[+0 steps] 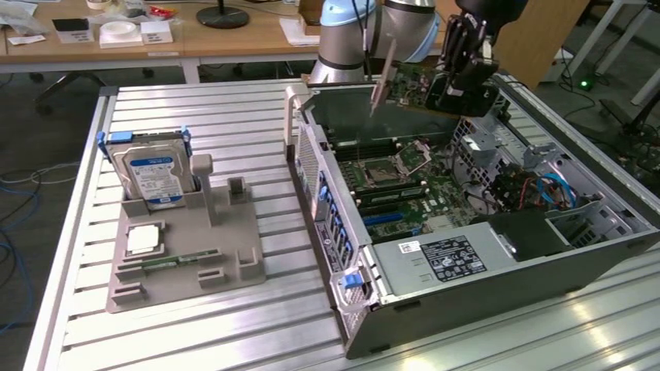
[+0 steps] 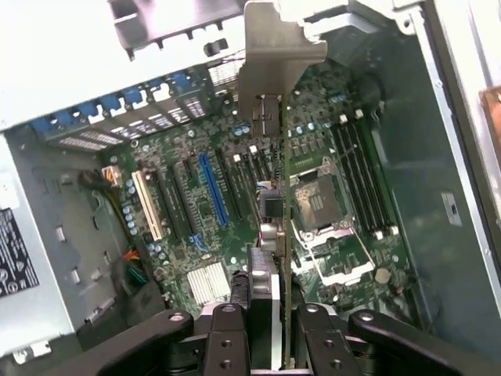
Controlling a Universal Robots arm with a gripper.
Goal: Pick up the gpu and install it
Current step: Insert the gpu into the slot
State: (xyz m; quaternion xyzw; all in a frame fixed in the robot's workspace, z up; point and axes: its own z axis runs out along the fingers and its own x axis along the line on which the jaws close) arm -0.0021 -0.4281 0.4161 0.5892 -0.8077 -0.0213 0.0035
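Closest, my gripper [image 2: 270, 317] clamps the gpu [image 2: 272, 63], hanging above the motherboard [image 2: 188, 235] of the open case [image 1: 495, 290]; picking is done, seating in a slot not yet.

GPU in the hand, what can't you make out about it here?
- Wrist view: the gpu is edge-on, its faces hidden; the hand covers its near end.
- Exterior view: the hand hides the card's right end.
- Print on the board: too small in both views.

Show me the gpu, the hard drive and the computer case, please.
gpu [image 1: 413, 85]: exterior view, on its green board.
hard drive [image 1: 153, 176]: exterior view, on its blue label.
computer case [image 1: 484, 295]: exterior view, on its grey outer wall.
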